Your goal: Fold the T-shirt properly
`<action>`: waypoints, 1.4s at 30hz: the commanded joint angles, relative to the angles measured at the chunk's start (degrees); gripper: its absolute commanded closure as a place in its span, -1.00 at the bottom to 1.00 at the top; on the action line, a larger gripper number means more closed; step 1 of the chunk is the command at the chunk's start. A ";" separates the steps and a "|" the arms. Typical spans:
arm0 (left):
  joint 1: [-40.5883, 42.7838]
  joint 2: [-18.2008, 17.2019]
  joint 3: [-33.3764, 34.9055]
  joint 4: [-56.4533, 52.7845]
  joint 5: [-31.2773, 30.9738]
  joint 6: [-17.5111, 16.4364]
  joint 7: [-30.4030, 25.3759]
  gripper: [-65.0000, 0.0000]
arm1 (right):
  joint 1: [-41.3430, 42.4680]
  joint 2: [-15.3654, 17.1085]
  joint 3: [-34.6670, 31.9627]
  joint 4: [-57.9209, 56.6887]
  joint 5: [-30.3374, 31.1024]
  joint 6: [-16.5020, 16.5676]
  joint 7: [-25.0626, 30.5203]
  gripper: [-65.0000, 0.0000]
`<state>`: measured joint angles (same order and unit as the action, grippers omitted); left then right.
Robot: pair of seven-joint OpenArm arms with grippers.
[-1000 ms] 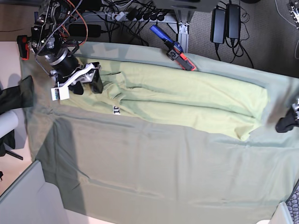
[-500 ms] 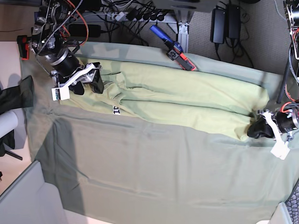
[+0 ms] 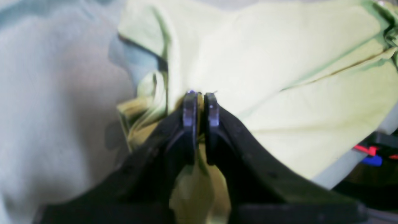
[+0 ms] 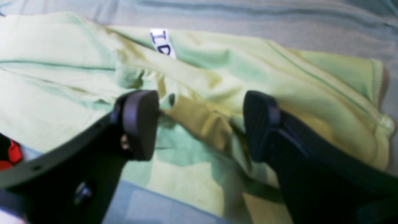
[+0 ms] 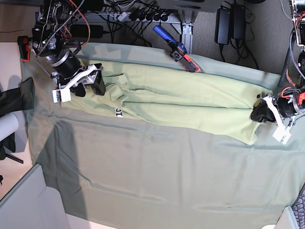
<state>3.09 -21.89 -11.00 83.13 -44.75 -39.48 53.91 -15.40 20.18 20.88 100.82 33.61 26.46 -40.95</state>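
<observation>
On table cloth (image 5: 157, 176) | left gripper (image 3: 199, 101) pinching T-shirt (image 3: 279, 62) | right gripper (image 4: 199, 124) spread | label (image 4: 162, 42) in base and right wrist views

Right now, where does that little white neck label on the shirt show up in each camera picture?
Base: white neck label sits left of centre, on the T-shirt's near edge.
Right wrist: label top centre, above the open right gripper.
Left wrist: not in it.
Shared landmark: the T-shirt.

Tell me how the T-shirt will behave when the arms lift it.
Likely floppy: the T-shirt lies creased and bunches where the left gripper pinches it. Probably light, thin cloth. It may sag between grips, since the right gripper stands open over it.
</observation>
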 commanded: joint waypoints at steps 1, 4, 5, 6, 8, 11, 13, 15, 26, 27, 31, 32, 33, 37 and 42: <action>-0.79 -0.83 -0.37 0.74 -0.37 -0.52 -1.31 0.87 | 0.44 0.90 0.48 1.03 0.70 2.05 1.31 -0.29; -1.22 -0.85 -0.44 0.74 -0.96 -0.52 -3.63 0.87 | 0.44 0.87 0.48 1.03 0.68 2.05 1.44 -0.29; -1.44 -0.83 -0.74 0.76 -1.84 -0.52 -3.63 0.86 | 0.42 0.87 0.48 1.03 0.70 2.05 1.42 -0.29; -1.77 -0.85 -1.14 0.76 -2.82 -0.52 -3.52 0.86 | 0.42 0.90 0.48 1.03 0.68 2.05 1.42 -0.29; -2.32 -0.83 -2.64 0.79 -4.20 -0.52 -3.52 0.85 | 0.44 0.90 0.48 1.03 0.70 2.05 1.42 -0.29; -2.49 -0.83 -6.54 0.81 -6.58 -0.52 -3.52 0.71 | 0.44 0.87 0.48 1.03 0.70 2.05 1.42 -0.29; -2.45 -0.83 -9.55 0.81 -7.78 -0.52 -2.89 0.45 | 0.44 0.90 0.48 1.03 0.70 2.05 1.44 -0.29; -2.40 -0.92 -11.74 0.81 -10.19 -0.52 -0.94 0.11 | 0.44 0.87 0.48 1.03 0.70 2.05 1.44 -0.29; 2.01 0.59 -11.30 0.76 -11.67 -0.52 -1.05 -0.16 | 0.44 0.90 0.48 1.03 0.74 2.03 1.44 -0.29; 1.99 0.68 -11.30 0.74 -10.64 -0.52 -1.79 -0.16 | 0.44 0.90 0.48 1.03 0.79 2.05 1.44 -0.29; 1.99 0.76 -11.30 0.02 -7.69 -0.52 -3.26 -0.16 | 0.42 0.87 0.48 1.03 0.92 2.05 1.40 -0.29; 1.97 0.79 -11.30 -0.44 -6.38 -0.52 -4.24 -0.16 | 0.44 0.87 0.48 1.03 0.92 2.05 1.40 -0.29; 1.97 0.79 -11.30 -0.90 -4.98 -0.52 -5.31 -0.16 | 0.44 0.90 0.48 1.03 0.92 2.05 1.40 -0.29; 1.97 0.94 -11.30 -2.62 -3.85 -0.52 -6.38 -0.17 | 0.42 0.87 0.48 1.03 0.90 2.05 1.40 -0.29; 1.97 1.29 -11.30 -2.97 -5.95 -0.52 -6.08 -0.17 | 0.42 0.87 0.48 1.03 0.94 2.03 1.44 -0.29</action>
<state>5.85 -19.86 -22.02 79.42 -49.65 -39.48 48.82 -15.40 20.16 20.88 100.82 33.63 26.46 -40.77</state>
